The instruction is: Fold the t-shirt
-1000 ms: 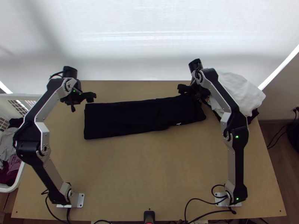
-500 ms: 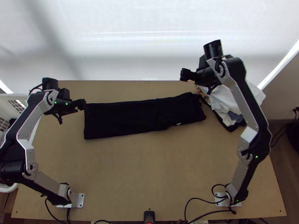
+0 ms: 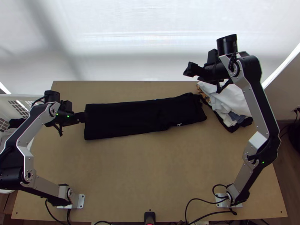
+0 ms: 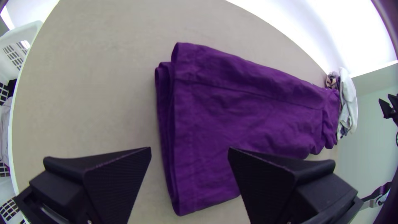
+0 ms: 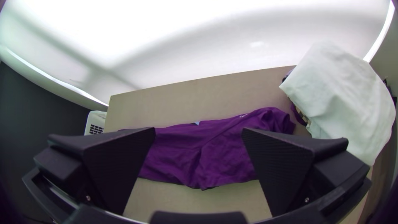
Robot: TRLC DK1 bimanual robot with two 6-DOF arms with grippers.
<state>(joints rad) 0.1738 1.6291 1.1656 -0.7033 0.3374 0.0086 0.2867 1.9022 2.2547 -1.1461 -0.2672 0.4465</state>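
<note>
The t-shirt (image 3: 127,118) lies as a long, narrow folded strip across the table's far half, black in the top view. In the left wrist view the t-shirt (image 4: 248,112) looks purple, with layered edges at its near end. My left gripper (image 3: 83,117) is at the strip's left end; in its wrist view the left gripper (image 4: 190,155) is open, with the layered edge between its fingers. High beyond the strip's right end is my right gripper (image 3: 190,70). Its wrist view shows the right gripper (image 5: 199,137) open, the t-shirt (image 5: 199,153) lying farther off below.
A pile of white and dark cloths (image 3: 225,103) lies at the table's far right, beside the strip's right end. A white basket (image 3: 22,101) with clothes stands off the left edge. The near half of the wooden table (image 3: 150,172) is bare.
My left gripper has moved nearer the table's near side, to the strip's left end. My right gripper has risen away from the strip's right end. The t-shirt lies as before.
</note>
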